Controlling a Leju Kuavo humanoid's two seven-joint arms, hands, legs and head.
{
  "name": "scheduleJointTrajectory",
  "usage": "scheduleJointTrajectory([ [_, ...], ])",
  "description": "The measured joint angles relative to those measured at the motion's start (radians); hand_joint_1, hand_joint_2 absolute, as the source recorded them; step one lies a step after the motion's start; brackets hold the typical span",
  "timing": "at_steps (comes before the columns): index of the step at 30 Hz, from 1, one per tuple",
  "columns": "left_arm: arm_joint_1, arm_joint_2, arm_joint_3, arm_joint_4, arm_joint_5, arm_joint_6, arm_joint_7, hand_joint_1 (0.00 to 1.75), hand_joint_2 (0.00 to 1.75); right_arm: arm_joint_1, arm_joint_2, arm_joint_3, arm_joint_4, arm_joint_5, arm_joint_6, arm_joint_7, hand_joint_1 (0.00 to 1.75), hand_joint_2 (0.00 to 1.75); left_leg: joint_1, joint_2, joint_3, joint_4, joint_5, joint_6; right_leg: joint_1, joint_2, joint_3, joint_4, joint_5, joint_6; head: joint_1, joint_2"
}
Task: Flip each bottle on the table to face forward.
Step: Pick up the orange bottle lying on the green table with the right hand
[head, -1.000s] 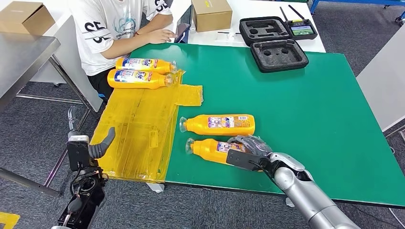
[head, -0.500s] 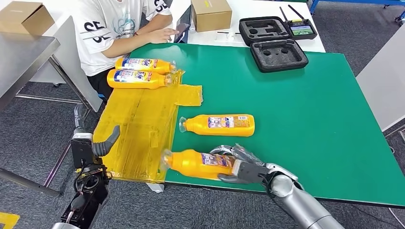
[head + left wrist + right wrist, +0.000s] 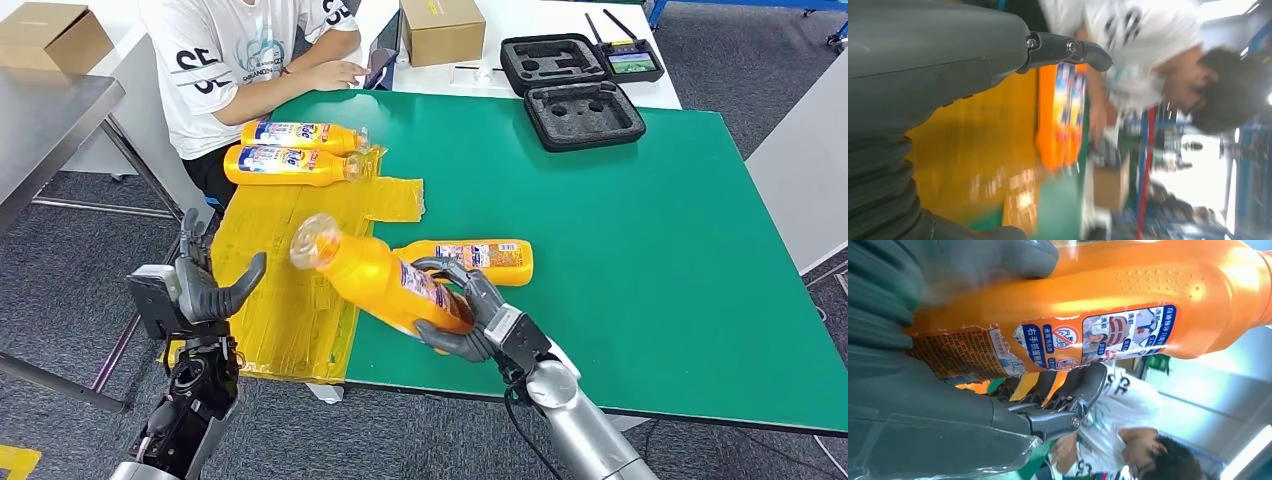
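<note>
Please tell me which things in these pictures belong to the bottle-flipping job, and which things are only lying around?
Part of the job: the lifted bottle in the right hand; the bottle on the green table; the two bottles on the yellow sheet; the left hand, holding nothing.

Just lying about: cardboard box; black foam case; remote controller.

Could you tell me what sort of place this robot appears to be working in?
Probably a robotics lab or test workshop, not a home. A green work table stands on grey carpet, an open foam-lined equipment case with a remote controller lies at the far end, and a seated person works beside cardboard boxes.
</note>
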Motion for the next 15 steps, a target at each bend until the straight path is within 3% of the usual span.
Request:
scheduleJointTrajectory([
  [9,0.047,0.021,-0.042,-0.105,0.248,-0.253,0.132,0.00,1.75,0.032,0.025,-0.085,-0.001,-0.052,-0.017,-0.028,1.75,1.75,0.000,0.000,-0.001,0.000,0.000,0.000,0.000,0.000,-0.001,0.000,0.000,0.000,0.000,0.000],
  [15,0.050,0.024,-0.084,-0.107,0.281,-0.334,0.156,0.00,1.75,0.045,0.041,-0.120,0.006,-0.067,-0.018,-0.035,1.75,1.75,0.000,0.000,-0.001,0.000,0.000,0.000,0.000,0.000,-0.001,0.000,0.000,0.000,0.000,0.000],
])
